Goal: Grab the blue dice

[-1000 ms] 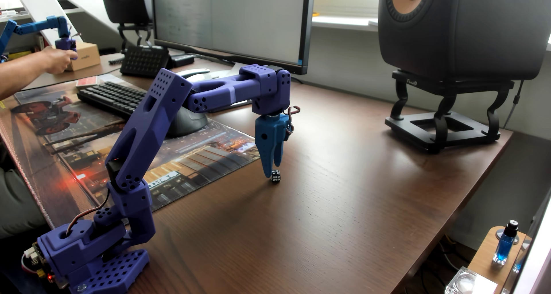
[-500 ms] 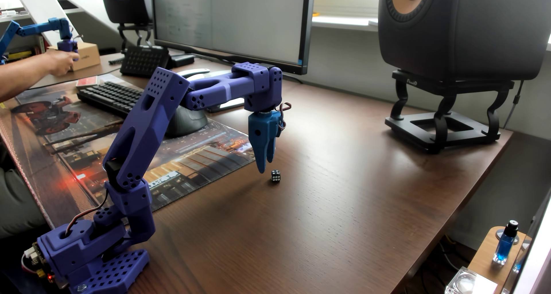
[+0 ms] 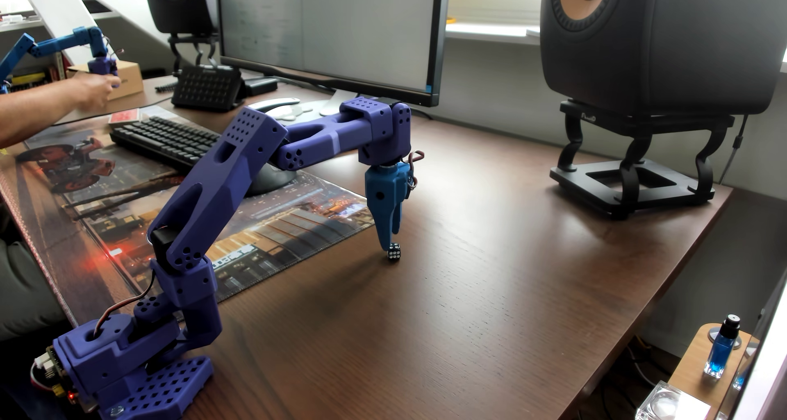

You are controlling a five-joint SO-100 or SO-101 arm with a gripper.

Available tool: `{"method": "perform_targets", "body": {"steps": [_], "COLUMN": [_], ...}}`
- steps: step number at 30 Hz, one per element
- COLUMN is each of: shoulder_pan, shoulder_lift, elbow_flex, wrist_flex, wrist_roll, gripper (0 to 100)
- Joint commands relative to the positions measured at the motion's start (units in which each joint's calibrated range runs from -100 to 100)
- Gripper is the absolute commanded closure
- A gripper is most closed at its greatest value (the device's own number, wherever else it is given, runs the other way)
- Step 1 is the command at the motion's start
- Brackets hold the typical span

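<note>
the gripper (image 3: 389,241) points straight down over the wooden desk (image 3: 468,301), its two blue fingers close together with only a thin gap showing, holding nothing. the blue dice (image 3: 394,252) sits on the desk right under the fingertips, a touch to their right; whether the longer tip touches it is hard to make out. behind and left of the gripper, the arm hides part of the desk mat (image 3: 272,228). the pips are too small to count.

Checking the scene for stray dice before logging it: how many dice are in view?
1: the blue dice sits on the wooden desk, right under the end effector tips. Others could be hidden behind the arm.
</note>
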Motion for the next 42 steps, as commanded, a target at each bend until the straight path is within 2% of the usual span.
{"method": "perform_targets", "body": {"steps": [1,22,32,42], "shoulder_pan": [2.0,2.3,-1.1,0.6], "shoulder_lift": [-0.5,1.9,1.3,1.3], "elbow_flex": [-5.4,-5.2,-5.1,-5.5], "wrist_flex": [0.8,1.2,1.5,0.8], "wrist_roll": [0.9,0.5,-0.9,-0.3], "gripper": [77,77,77,77]}}
